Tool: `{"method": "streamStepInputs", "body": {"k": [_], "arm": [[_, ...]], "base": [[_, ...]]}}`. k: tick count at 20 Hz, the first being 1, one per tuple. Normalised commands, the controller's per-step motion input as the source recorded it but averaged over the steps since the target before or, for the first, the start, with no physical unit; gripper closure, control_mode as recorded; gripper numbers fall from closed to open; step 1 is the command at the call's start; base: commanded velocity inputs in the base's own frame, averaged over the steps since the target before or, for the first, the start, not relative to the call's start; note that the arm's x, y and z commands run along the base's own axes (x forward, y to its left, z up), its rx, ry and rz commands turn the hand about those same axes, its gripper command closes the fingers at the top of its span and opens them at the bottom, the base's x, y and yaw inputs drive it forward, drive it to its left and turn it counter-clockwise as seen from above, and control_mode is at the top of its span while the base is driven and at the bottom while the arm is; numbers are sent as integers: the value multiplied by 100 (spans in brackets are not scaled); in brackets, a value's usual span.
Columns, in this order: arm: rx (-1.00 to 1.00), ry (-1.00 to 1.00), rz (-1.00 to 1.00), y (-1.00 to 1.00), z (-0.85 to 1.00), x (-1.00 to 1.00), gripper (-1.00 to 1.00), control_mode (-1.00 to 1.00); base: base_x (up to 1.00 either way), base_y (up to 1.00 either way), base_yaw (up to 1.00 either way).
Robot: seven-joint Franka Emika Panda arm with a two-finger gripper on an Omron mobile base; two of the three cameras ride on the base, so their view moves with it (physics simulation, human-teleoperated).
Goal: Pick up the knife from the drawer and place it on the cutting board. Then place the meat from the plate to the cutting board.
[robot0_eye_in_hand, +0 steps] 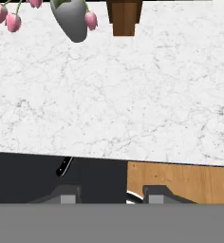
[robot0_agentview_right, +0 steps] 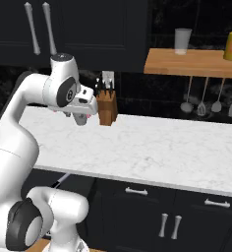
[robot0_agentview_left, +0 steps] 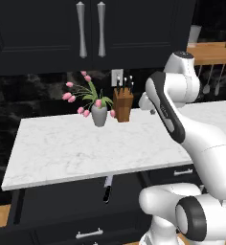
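Black drawer [robot0_agentview_left: 62, 206] stands open (knife [robot0_agentview_left: 107, 188] inside); tool [robot0_eye_in_hand: 104, 194] empty, fingers parted.

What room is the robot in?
Most likely a kitchen: a white marble counter carries a wooden knife block, dark cabinets hang above, and ladles and spatulas dangle under a shelf.

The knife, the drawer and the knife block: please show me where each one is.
knife [robot0_agentview_left: 107, 188], left base view, on the dark handle.
drawer [robot0_agentview_left: 88, 233], left base view, on the silver bar handle of its front.
knife block [robot0_agentview_left: 122, 106], left base view, on its brown wooden front.
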Motion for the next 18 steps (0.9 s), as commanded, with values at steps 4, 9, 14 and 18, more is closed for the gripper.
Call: {"method": "streamStepInputs", "body": {"k": [4,9,14,18], "arm": [[0,0,0,0,0,0,-100,100],[0,0,0,0,0,0,-100,100],[0,0,0,0,0,0,-100,100],[0,0,0,0,0,0,-100,100]], "base": [[0,0,0],[0,-40,20],[3,-52,51],[5,-33,60]]}}
